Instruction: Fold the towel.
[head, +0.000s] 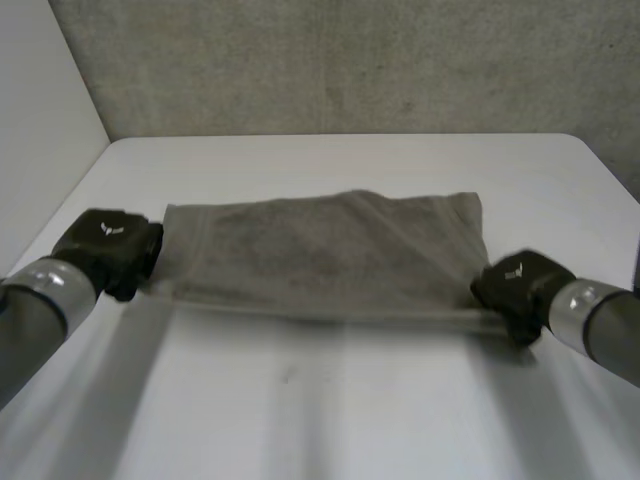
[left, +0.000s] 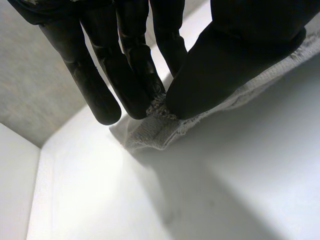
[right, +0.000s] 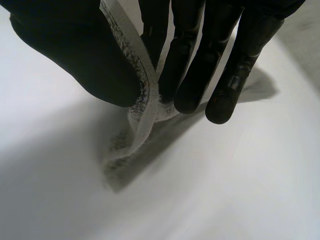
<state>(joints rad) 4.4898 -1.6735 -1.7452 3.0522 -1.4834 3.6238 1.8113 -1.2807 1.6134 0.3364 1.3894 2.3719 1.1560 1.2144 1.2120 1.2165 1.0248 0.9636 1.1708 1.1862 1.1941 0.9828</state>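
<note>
Pinching towel (head: 330, 255) corners, left hand (head: 112, 246) and right hand (head: 515, 281) clamp thumb against fingers.

Towel (head: 330, 255): grey terry cloth, matt, rough with a short looped pile; flatter, tighter woven band along the hem, nubbly at the corners. Left hand (left: 225, 65) and right hand (right: 75, 55): black, smooth, like hard plastic or rubber, with a dull sheen on the fingers (right: 190, 75). Table (head: 330, 400): white, smooth, faintly glossy toward the front edge. Left arm (head: 35, 310) and right arm (head: 610, 335): grey, smooth, satin casing, paler shiny ring at each wrist. Wall (head: 350, 60) beyond the far edge: grey, matt, coarse and speckled like felt or rough plaster
</note>
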